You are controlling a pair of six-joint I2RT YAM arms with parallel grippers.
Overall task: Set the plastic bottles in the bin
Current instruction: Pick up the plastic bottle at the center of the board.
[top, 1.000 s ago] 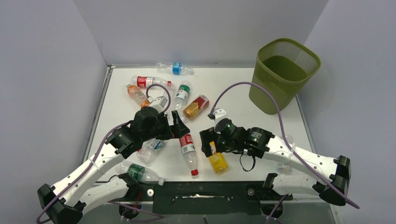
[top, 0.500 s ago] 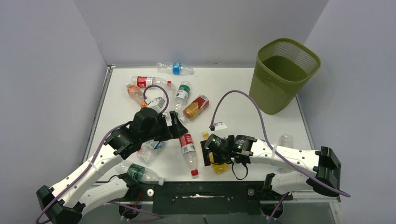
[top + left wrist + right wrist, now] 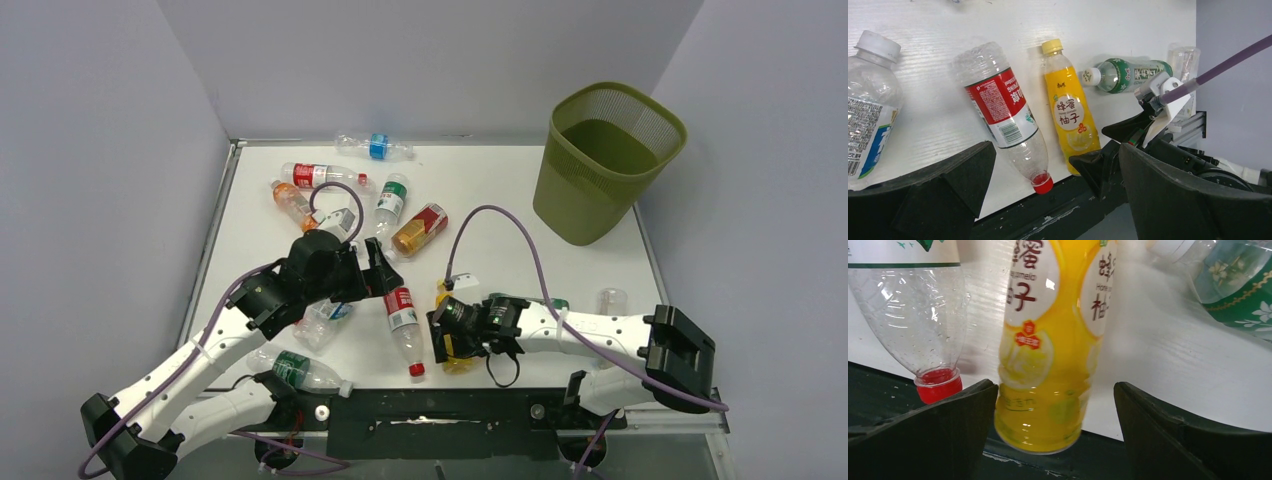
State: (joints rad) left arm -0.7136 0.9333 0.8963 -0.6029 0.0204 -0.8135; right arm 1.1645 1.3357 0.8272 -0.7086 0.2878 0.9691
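A yellow bottle (image 3: pixel 441 292) (image 3: pixel 1068 112) (image 3: pixel 1048 340) lies near the table's front edge. My right gripper (image 3: pixel 450 338) (image 3: pixel 1054 387) is low over it and open, one finger on each side of its base. The left finger is almost touching and there is a gap on the right. My left gripper (image 3: pixel 385 272) (image 3: pixel 1055 147) hangs open and empty above a clear red-label bottle (image 3: pixel 402 320) (image 3: pixel 1000 110) (image 3: pixel 908 315). A green bottle (image 3: pixel 1125 75) (image 3: pixel 1238 290) lies beside the right arm. The olive bin (image 3: pixel 580 200) stands far right at the back.
Several more bottles lie at the back left: blue-label (image 3: pixel 377 146), red-label (image 3: pixel 315 175), orange (image 3: pixel 293 202), green-label (image 3: pixel 391 200), amber (image 3: pixel 420 230). A crushed clear one (image 3: pixel 322 318) and a green-label one (image 3: pixel 295 368) lie under the left arm. Purple cables loop over both arms.
The right arm has dropped and drawn toward the near edge, bringing its gripper down around the yellow bottle, with its jaws narrowing a little. The left arm has barely moved.
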